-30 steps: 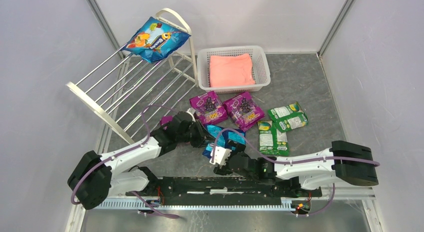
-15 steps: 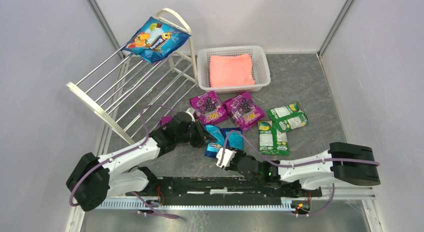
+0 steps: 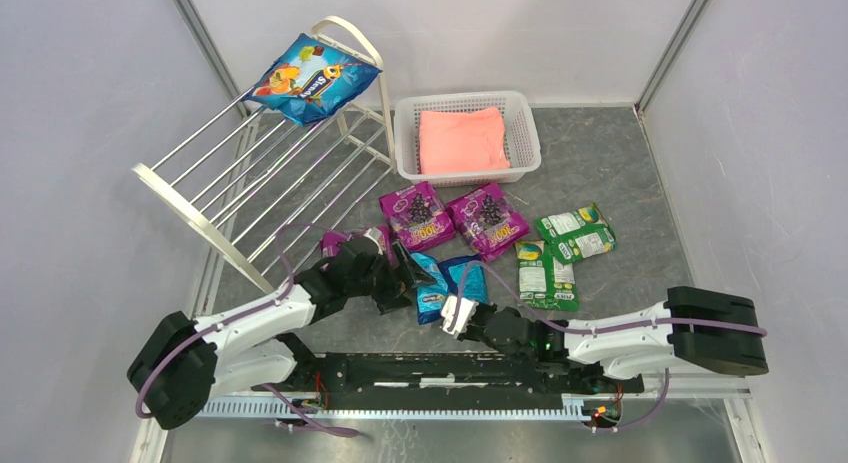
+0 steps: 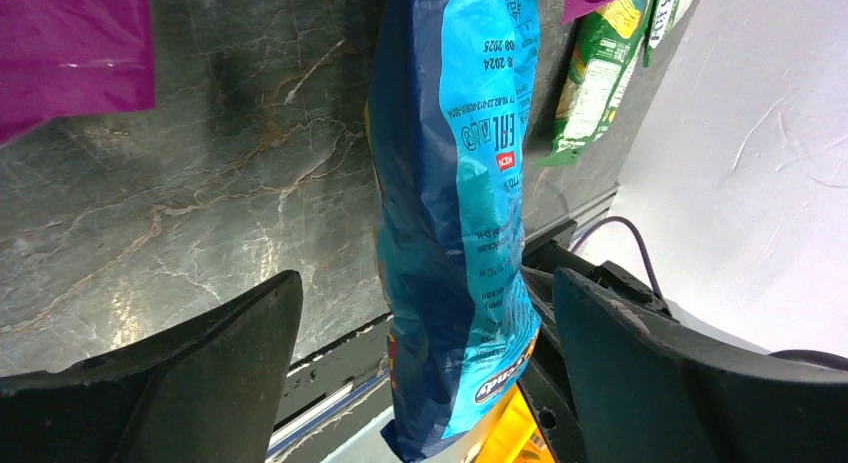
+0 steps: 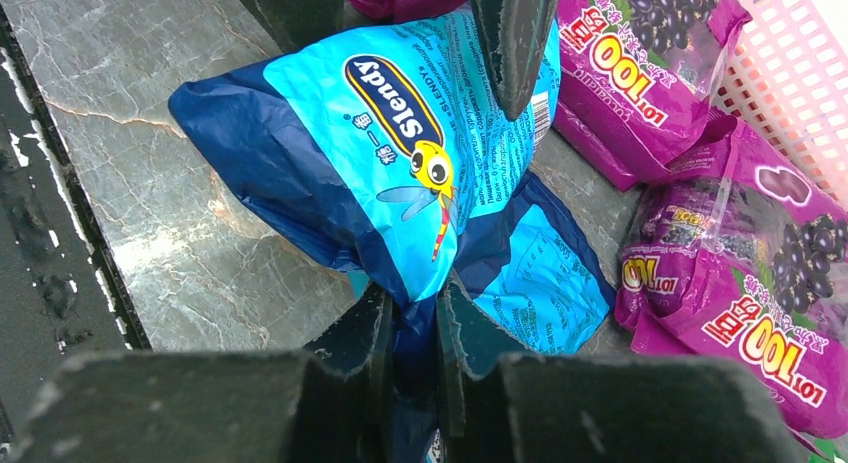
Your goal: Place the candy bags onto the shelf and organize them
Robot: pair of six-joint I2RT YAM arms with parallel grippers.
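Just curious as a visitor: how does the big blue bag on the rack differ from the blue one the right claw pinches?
The big blue bag is larger, shows colourful pictures and lies on the shelf; the small blue bag shows a dragonfly and is pinched by the right gripper. Both are glossy blue.

**Basket and cloth at the back**

A white mesh basket (image 3: 527, 143) sat on the grey marbled table (image 3: 625, 173), near the far wall. Inside it, a folded pink cloth (image 3: 462, 140) lay flat, covering most of its floor.
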